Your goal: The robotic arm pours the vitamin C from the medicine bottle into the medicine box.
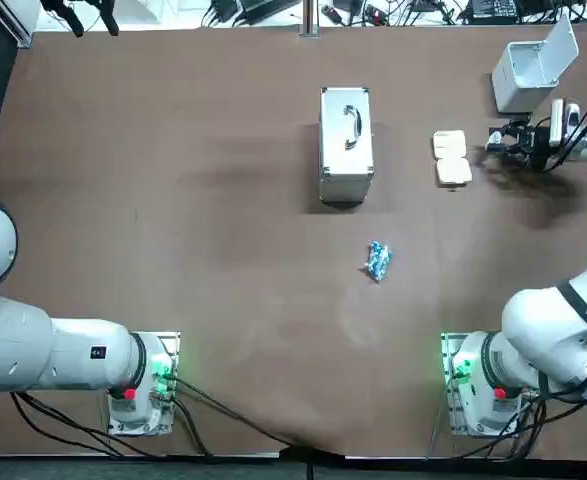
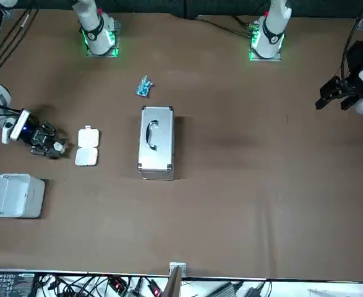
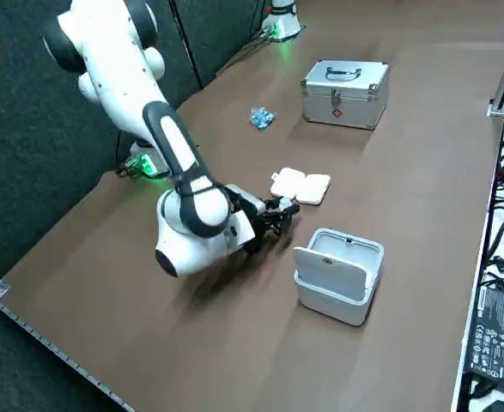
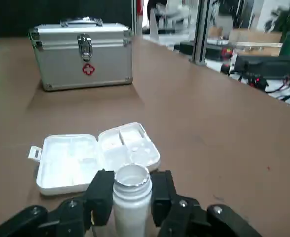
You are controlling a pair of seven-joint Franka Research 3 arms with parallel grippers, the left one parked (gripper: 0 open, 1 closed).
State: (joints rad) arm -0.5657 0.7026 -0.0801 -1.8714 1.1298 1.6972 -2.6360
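Bottle [image 4: 131,210], white and uncapped, is clamped between the fingers [image 4: 103,192] of the right gripper [image 4: 131,190]; its contents are not visible. Box [image 4: 95,158] lies open flat just past the bottle's mouth, both halves white; whether its compartments hold anything cannot be told. Top view: the gripper sits at upper right, just right of the box and apart from it. White bin [image 1: 529,68], lid up, upper right corner. Silver case [image 1: 346,145], shut, upper centre. Blue packet [image 1: 377,261], centre.

Silver case [image 1: 346,145], blue packet [image 1: 377,261], white bin [image 1: 528,70]
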